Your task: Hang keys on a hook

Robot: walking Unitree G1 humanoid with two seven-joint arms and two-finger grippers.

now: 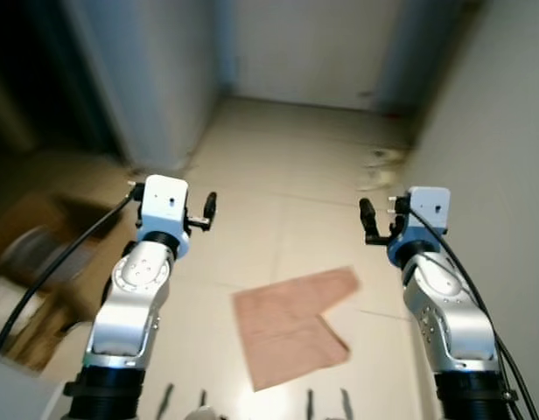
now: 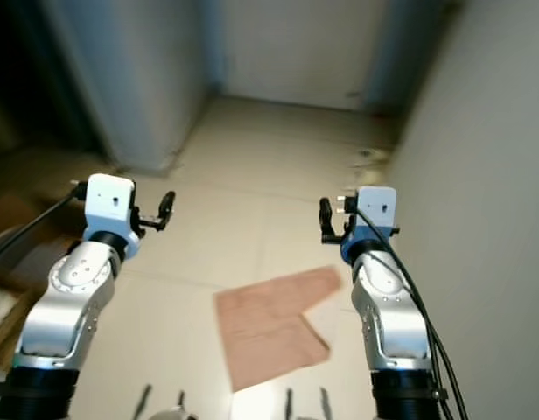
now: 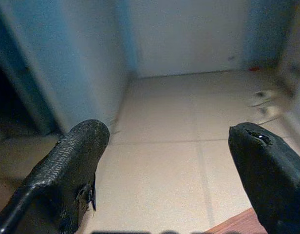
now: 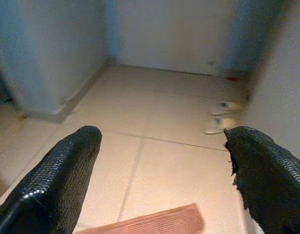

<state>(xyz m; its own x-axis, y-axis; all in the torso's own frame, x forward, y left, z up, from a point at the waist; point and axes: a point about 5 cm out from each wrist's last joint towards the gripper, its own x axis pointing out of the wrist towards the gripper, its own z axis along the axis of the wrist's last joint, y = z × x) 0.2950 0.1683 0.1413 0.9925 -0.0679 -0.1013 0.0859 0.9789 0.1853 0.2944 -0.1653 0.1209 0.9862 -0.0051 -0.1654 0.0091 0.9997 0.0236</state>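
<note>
Cardboard box [image 1: 33, 262] blurred and cut by frame edge, slippers [image 4: 223, 116] blurred, indistinct

Left hand [image 3: 164, 161] and right hand [image 4: 159, 165] agape.

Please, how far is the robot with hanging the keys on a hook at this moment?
Nothing looks done yet. The left gripper and right gripper are both raised in front of the robot, fingers apart, holding nothing. Ahead lie a tiled floor, a pink cloth and a pair of slippers by the wall. Finding the keys and the hook, grasping and hanging all remain.
</note>
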